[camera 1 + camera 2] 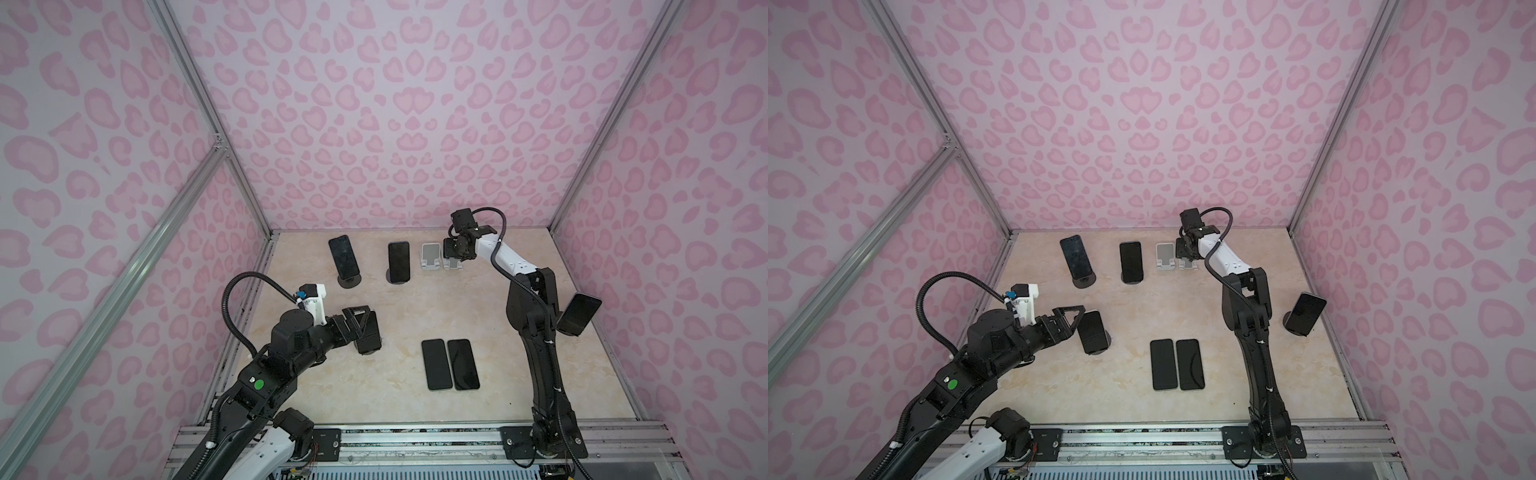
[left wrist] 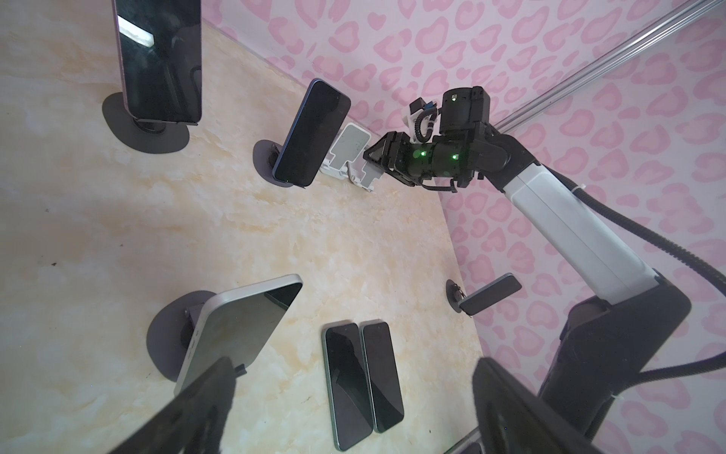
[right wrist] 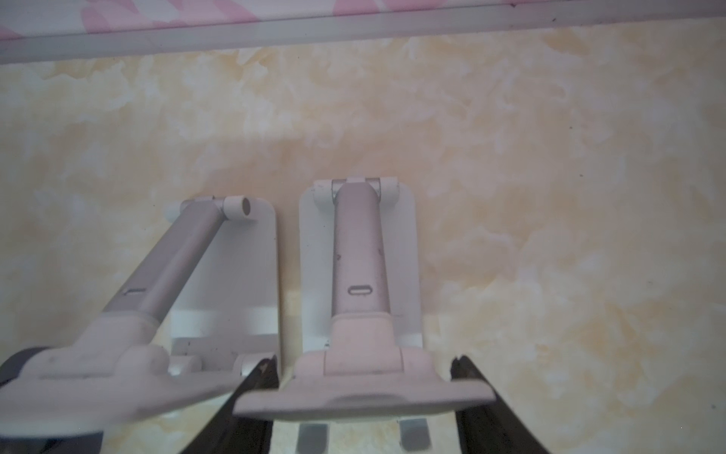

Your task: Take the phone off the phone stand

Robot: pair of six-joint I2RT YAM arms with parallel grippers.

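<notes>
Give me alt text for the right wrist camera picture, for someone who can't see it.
Two empty white phone stands stand side by side on a marbled beige table, seen from behind. The right gripper has its black fingers on either side of one stand's cradle; contact is unclear.

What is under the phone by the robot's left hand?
A round dark stand base peeks out under the phone. The part holding the phone is mostly covered by it.

6 phones (image 1: 436,364), 4 black stands (image 1: 349,281), 2 white stands (image 1: 430,255).
</notes>
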